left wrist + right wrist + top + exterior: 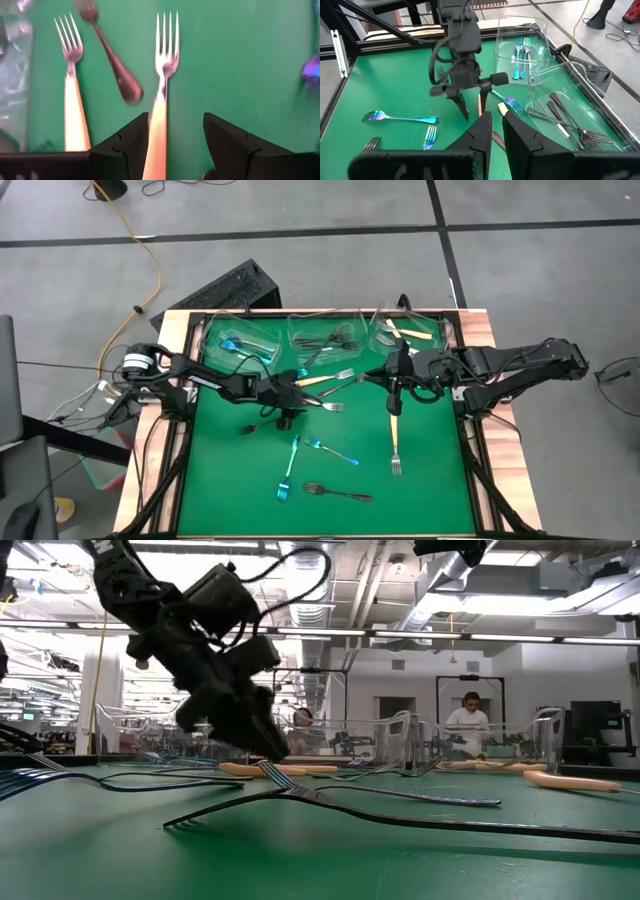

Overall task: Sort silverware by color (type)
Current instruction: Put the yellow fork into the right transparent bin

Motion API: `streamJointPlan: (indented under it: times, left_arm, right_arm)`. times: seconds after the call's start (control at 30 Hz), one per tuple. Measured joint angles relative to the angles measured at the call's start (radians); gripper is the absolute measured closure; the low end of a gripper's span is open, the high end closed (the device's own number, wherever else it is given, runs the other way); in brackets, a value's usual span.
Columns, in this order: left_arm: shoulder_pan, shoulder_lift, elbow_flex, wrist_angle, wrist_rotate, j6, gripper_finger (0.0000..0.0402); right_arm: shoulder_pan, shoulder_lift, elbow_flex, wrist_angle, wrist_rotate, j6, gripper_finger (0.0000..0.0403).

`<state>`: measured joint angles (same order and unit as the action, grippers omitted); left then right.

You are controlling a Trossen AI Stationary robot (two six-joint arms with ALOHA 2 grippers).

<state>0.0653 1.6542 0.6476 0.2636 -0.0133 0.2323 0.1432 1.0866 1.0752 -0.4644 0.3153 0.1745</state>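
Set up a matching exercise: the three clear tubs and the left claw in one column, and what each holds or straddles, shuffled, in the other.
Column one
1. left tub
2. middle tub
3. right tub
4. left claw

Column two
A. dark grey forks inside
B. open, straddling a single cream-handled fork on the green mat
C. blue-teal forks inside
D. several cream-handled forks inside

Pairs: 1-C, 2-A, 3-D, 4-B

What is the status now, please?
Left claw open, straddling slim cream-handled fork. Right claw nearly closed, seems empty, above green mat. Dark metal fork close beside.
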Motion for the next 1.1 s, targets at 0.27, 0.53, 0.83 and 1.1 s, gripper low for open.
streamJointPlan:
  times: [0.27,0.53,0.83,1.1]
  left_arm:
    - [0.021,0.053,-0.001,0.013,-0.024,0.002,0.023]
    - [0.065,0.078,0.001,-0.004,0.095,-0.042,0.0231]
    - [0.068,0.079,0.002,-0.023,0.115,-0.069,0.0338]
    - [0.065,0.081,-0.001,0.018,0.118,-0.106,0.0365]
  right_arm:
    - [0.0,0.0,0.0,-0.007,0.0,0.0,0.0331]
    - [-0.002,0.0,0.0,-0.008,0.0,0.0,0.0331]
    - [-0.002,0.0,0.0,-0.007,0.0,0.001,0.0331]
    - [-0.001,0.0,0.0,-0.007,0.0,0.002,0.0331]
